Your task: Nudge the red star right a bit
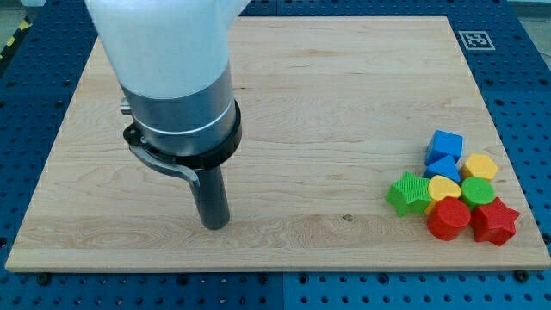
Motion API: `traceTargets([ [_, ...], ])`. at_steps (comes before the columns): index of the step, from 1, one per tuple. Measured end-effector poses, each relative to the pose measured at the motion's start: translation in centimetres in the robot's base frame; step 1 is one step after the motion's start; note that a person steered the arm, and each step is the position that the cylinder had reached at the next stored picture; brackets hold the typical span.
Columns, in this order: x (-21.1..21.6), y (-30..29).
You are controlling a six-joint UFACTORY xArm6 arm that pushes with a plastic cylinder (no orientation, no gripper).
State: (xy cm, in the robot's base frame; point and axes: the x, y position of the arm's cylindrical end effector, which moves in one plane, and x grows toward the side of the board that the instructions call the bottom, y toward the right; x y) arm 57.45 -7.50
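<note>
Currently, my tip (pixel 215 226) rests on the wooden board (pixel 327 95) at the view's left, well apart from every block; it is a plain rod with no fingers. At the lower right, the red star (pixel 494 221) touches a red cylinder (pixel 448 219), beside the green star (pixel 409 193), yellow heart (pixel 444 187) and blue blocks (pixel 444 151).

View: one camera is looking down at a slant over the wooden board (pixel 327 103), fairly near.
Framing: board is filling the frame.
</note>
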Motion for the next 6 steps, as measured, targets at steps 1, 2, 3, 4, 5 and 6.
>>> traceTargets([
  [1,0.8,6.3],
  [2,3.6,14.7],
  [3,4.3,19.3],
  [4,4.3,20.6],
  [5,4.3,25.4],
  [6,4.3,35.1],
])
